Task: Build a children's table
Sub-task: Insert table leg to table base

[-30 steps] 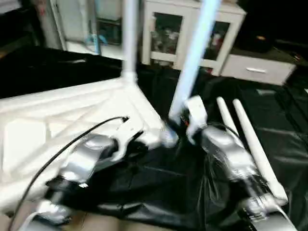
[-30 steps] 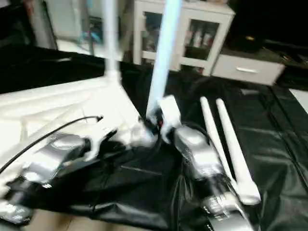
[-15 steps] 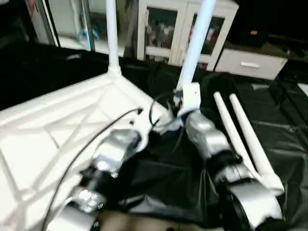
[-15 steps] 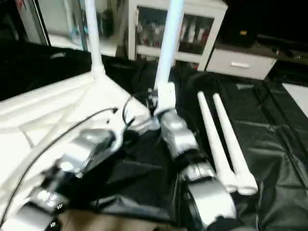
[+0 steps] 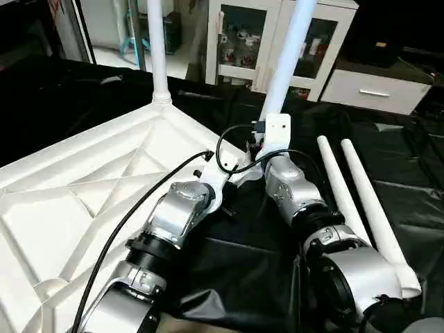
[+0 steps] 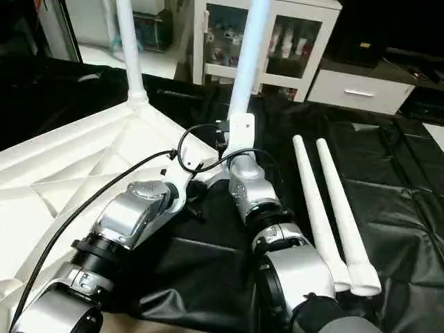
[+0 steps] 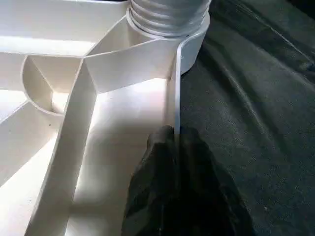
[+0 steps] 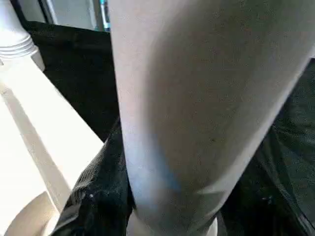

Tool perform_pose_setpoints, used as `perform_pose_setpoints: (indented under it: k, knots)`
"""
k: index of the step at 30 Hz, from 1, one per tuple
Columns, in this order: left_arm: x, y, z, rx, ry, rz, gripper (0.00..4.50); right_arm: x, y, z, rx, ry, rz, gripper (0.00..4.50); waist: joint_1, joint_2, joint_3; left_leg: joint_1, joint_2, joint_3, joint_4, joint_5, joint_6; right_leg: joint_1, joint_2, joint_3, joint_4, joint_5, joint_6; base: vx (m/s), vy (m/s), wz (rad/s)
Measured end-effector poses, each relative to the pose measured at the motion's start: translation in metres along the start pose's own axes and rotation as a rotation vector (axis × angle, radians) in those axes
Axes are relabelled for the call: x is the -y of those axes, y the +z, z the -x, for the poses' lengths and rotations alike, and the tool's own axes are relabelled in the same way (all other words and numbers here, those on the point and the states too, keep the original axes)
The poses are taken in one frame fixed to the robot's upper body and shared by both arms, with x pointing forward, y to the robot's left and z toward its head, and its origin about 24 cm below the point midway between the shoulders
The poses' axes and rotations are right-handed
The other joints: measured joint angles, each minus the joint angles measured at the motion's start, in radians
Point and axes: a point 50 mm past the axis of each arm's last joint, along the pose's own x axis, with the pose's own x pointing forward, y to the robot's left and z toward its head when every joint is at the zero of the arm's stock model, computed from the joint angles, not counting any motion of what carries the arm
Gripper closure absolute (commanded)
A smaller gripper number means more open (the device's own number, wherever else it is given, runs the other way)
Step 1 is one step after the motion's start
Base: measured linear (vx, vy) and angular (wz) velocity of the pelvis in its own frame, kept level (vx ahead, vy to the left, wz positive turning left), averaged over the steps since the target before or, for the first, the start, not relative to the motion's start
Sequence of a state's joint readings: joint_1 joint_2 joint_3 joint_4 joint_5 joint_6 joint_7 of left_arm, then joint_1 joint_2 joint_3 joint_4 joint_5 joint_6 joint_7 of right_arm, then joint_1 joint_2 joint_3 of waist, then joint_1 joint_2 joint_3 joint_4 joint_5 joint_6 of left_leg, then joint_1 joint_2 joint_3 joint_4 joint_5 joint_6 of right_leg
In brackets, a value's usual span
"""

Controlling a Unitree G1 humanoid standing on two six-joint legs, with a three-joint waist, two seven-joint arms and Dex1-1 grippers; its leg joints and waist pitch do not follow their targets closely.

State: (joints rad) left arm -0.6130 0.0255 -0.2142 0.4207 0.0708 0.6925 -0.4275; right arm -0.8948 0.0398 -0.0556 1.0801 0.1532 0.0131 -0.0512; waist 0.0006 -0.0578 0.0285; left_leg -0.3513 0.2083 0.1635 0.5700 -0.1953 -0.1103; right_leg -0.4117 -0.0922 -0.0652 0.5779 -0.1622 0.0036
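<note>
Steadying the upturned tabletop (image 5: 83,194) on the black-covered work table (image 6: 388,159), the robot's left gripper (image 7: 172,147) is pinched together on the thin edge wall of the tabletop, just beside the near corner socket (image 7: 170,19). Beside it, the right gripper (image 5: 267,149) looks clamped round the lower end of a white leg (image 5: 288,48), its dark fingers (image 8: 93,196) on either side of the tube, which rises upright out of that same corner socket. Judging by the threaded collar seen in the left wrist view, this leg appears to be seated or nearly so, and the step in hand is likely driving it fully home. Doing it well means keeping the tube square to the socket while the left gripper stops the tabletop from sliding on the loose cloth; any tilt risks the thread binding. To the robot's right, two spare legs (image 6: 326,201) lie side by side on the cloth, waiting. Farther off, a fitted leg (image 5: 157,48) stands upright in the far corner of the tabletop, with a glass-fronted cabinet (image 5: 239,38) behind.
</note>
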Motion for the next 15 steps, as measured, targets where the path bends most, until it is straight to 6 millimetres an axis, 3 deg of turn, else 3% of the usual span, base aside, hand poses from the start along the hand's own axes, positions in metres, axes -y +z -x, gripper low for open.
perform_pose_setpoints:
  k: [1,2,5,7,11,15]
  knots:
    - [0.0,0.001,0.0,0.001,0.0,-0.001,4.5,0.0,0.0,0.0,0.003,0.005,-0.002,2.64,0.002,0.0,0.0,0.0,0.0,0.0,-0.001,0.0,0.0,-0.001,0.0,0.0,0.0,0.0,0.0,0.0,0.0,0.0]
    - [0.0,0.001,0.0,0.002,0.001,-0.001,4.5,0.0,0.0,0.0,0.004,0.007,-0.003,2.29,0.003,0.0,0.0,0.0,0.0,0.001,-0.002,0.0,0.0,-0.001,0.0,0.0,0.0,0.0,0.0,0.0,0.0,0.0]
    - [0.0,0.001,0.0,0.003,0.001,-0.002,4.5,0.0,0.002,0.0,0.016,0.021,-0.003,2.29,0.003,0.0,0.0,0.0,0.0,0.002,-0.002,0.0,0.0,-0.001,0.0,0.0,0.001,0.0,0.0,0.0,0.0,0.0]
    - [-0.001,0.001,0.001,0.003,0.002,-0.006,4.5,0.001,0.002,0.0,0.02,0.035,0.001,1.89,0.003,0.0,0.0,-0.001,0.0,0.003,-0.002,0.0,0.0,-0.002,0.0,0.001,0.001,0.001,0.0,0.0,0.0,0.0]
    - [-0.006,0.002,0.005,0.009,-0.001,-0.026,4.5,0.005,-0.008,0.004,0.005,0.081,0.013,1.6,0.004,0.001,0.001,-0.007,0.001,0.003,-0.002,0.0,0.0,-0.009,0.0,0.001,0.001,0.006,0.0,0.0,0.0,0.0]
    - [-0.008,0.002,0.007,0.013,-0.004,-0.034,4.5,0.007,-0.004,0.007,0.029,0.127,0.015,1.31,0.004,0.003,0.003,-0.007,0.001,0.004,-0.002,0.0,0.0,-0.01,0.001,0.0,0.002,0.008,-0.003,0.0,0.0,0.0]
